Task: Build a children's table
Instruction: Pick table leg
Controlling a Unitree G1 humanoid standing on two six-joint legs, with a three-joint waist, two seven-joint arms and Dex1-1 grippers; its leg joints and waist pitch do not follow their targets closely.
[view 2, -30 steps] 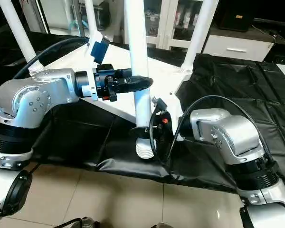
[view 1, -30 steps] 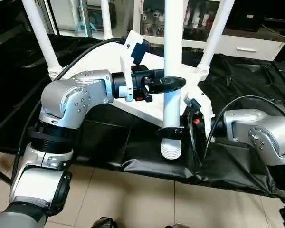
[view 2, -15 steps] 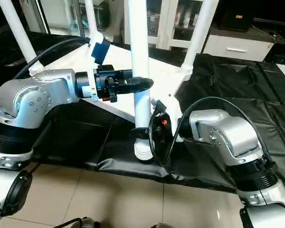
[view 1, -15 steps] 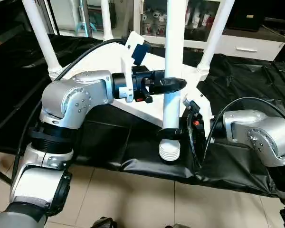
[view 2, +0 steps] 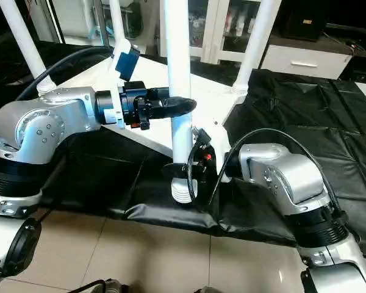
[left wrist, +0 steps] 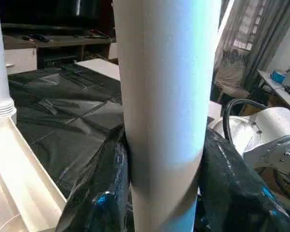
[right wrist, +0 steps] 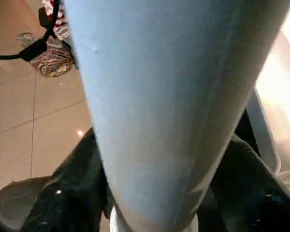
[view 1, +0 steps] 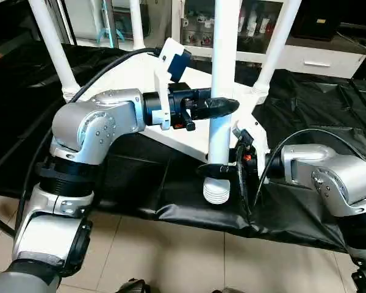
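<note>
The children's table top [view 1: 125, 78] lies upside down on the black-covered work table, with three white legs [view 1: 52, 49] [view 1: 136, 24] [view 1: 274, 43] standing in its corner sockets. A fourth white leg [view 1: 224, 55] stands upright at the top's front corner, its ribbed end [view 1: 218, 192] just above the black cover. My left gripper [view 1: 222, 107] is shut on this leg at mid-height; the left wrist view shows the leg [left wrist: 164, 96] between its black fingers [left wrist: 104, 193]. My right gripper [view 1: 222, 171] sits around the leg just above the ribbed end, with the leg [right wrist: 159, 96] close in the right wrist view.
The black cover [view 1: 305, 213] hangs over the work table's front edge, with tiled floor [view 1: 189, 256] below. A black cable [view 1: 256, 177] loops beside my right wrist. White cabinets [view 1: 317, 58] stand behind the table.
My right forearm has swung a little to the left, closer to the leg. The leg's ribbed end sits slightly further left. The left arm holds still.
</note>
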